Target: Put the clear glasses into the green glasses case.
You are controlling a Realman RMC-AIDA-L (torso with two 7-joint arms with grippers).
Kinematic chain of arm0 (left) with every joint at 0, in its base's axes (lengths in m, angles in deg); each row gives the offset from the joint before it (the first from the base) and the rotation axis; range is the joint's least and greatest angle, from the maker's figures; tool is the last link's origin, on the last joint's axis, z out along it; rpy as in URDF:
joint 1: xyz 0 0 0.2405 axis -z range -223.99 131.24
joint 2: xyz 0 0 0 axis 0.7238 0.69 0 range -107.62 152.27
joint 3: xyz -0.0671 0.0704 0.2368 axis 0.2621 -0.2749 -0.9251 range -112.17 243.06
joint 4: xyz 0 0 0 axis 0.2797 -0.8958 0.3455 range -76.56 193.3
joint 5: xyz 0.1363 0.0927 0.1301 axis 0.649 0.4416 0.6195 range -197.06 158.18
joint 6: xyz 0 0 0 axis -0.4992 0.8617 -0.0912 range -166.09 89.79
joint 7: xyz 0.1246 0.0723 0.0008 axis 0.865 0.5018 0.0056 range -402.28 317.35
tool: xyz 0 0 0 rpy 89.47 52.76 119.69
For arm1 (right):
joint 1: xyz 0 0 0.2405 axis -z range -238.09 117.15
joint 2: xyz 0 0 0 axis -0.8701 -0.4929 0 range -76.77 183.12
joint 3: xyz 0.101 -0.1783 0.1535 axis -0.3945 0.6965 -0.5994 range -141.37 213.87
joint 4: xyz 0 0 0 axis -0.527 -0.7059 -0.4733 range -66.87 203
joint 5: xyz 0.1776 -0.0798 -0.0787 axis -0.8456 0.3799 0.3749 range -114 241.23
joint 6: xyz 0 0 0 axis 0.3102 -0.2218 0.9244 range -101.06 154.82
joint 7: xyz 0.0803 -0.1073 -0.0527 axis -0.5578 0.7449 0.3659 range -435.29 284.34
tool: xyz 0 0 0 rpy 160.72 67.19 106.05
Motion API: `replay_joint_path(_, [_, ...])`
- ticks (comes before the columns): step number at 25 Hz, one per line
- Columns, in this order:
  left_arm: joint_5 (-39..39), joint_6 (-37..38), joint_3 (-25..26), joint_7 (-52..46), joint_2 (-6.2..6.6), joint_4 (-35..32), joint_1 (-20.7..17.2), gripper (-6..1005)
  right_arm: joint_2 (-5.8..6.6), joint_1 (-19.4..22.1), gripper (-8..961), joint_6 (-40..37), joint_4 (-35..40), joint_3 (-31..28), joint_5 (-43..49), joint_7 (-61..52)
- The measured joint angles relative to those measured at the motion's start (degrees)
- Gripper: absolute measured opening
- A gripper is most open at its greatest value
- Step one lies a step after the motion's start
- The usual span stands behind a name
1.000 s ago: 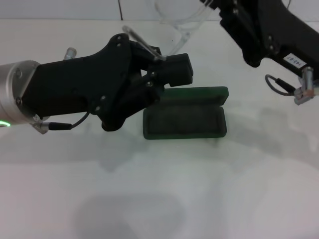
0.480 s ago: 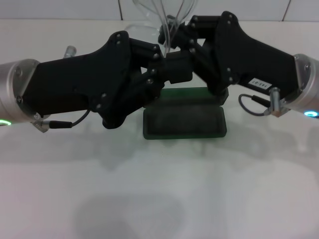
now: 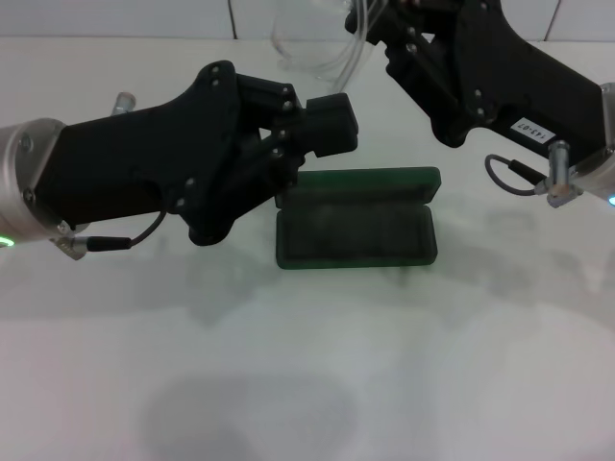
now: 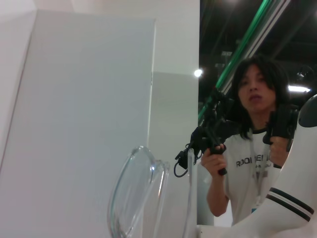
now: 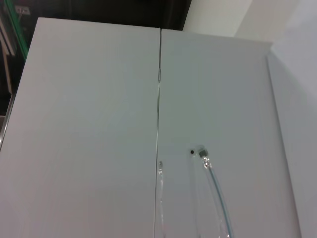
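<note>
right gripper (image 3: 373, 21): holds clear glasses (image 3: 309, 48) aloft | left gripper (image 3: 332, 125): fingers apparently together | green glasses case (image 3: 357, 230): open, lengthwise left-right

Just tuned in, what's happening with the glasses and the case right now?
The right gripper holds the clear glasses up in the air, behind and above the green glasses case. The case lies open on the white table, with nothing in it yet. The left gripper hovers beside the case's left end, not touching the glasses.

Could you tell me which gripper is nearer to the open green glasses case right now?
Left. The left gripper hovers beside the green glasses case, near its left end; the right gripper is farther back, raised.
</note>
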Motion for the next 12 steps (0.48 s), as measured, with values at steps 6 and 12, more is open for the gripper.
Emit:
replay_joint_path(6, [-0.04,-0.20,1.13,0.22,0.00,0.00,0.13,44,-0.09,-0.74,52,0.81,-0.13,0.83,1.27,0.00])
replay_joint_path(12, [-0.08,-0.20,2.18,0.66,-0.04,0.00,0.09,44,-0.28,-1.56,52,1.93,-0.05,1.11,5.10,0.00])
